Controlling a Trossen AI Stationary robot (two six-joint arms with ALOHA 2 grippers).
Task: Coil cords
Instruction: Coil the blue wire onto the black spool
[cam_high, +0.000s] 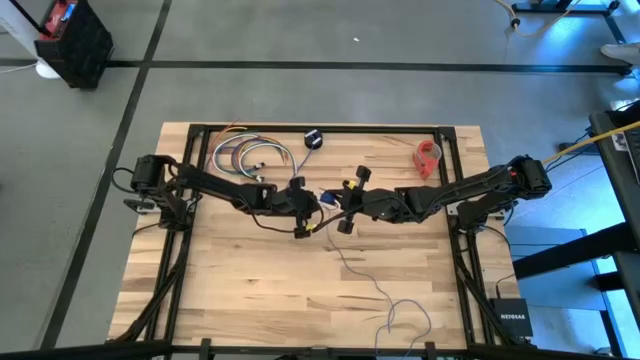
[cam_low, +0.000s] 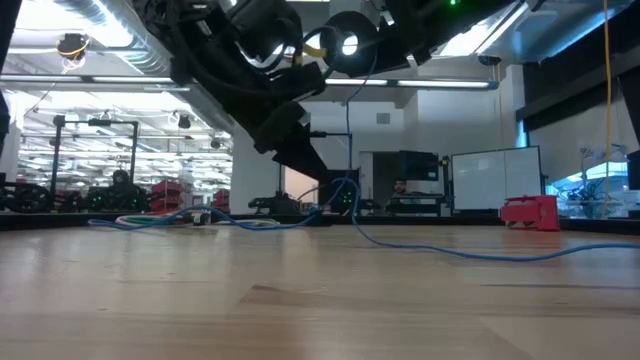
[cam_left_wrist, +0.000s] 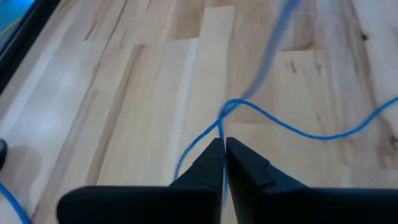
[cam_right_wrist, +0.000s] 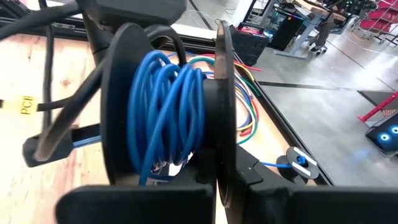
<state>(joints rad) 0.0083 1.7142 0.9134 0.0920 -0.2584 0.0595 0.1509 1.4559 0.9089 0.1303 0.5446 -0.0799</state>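
A thin blue cord (cam_high: 370, 280) trails over the wooden table from the middle toward the near edge, where its end lies in loose loops (cam_high: 405, 315). Its other part is wound on a black spool (cam_right_wrist: 168, 106), held above the table's middle and seen at the top of the low view (cam_low: 345, 45). My right gripper (cam_high: 345, 205) is shut on the spool. My left gripper (cam_high: 303, 222), just left of it, is shut on the cord (cam_left_wrist: 267, 118). My left gripper pinches a single strand of the cord (cam_left_wrist: 219, 129) between its two fingertips, slanting down from the table's left. Just past the fingers the cord crosses itself in a small loop (cam_left_wrist: 231, 107) and runs on slack above the tabletop. My right gripper holds the spool by the rim of one flange (cam_right_wrist: 222, 155), which stands between its two fingers. The fingers come roughly level from the table's right side. The spool is lifted clear of the table, with its flanges upright.
A bundle of multicoloured cables (cam_high: 250, 155) lies at the far left. A small black and blue part (cam_high: 313, 139) sits at the far middle and a red object (cam_high: 428, 157) at the far right. Black frame rails (cam_high: 455, 170) border the table.
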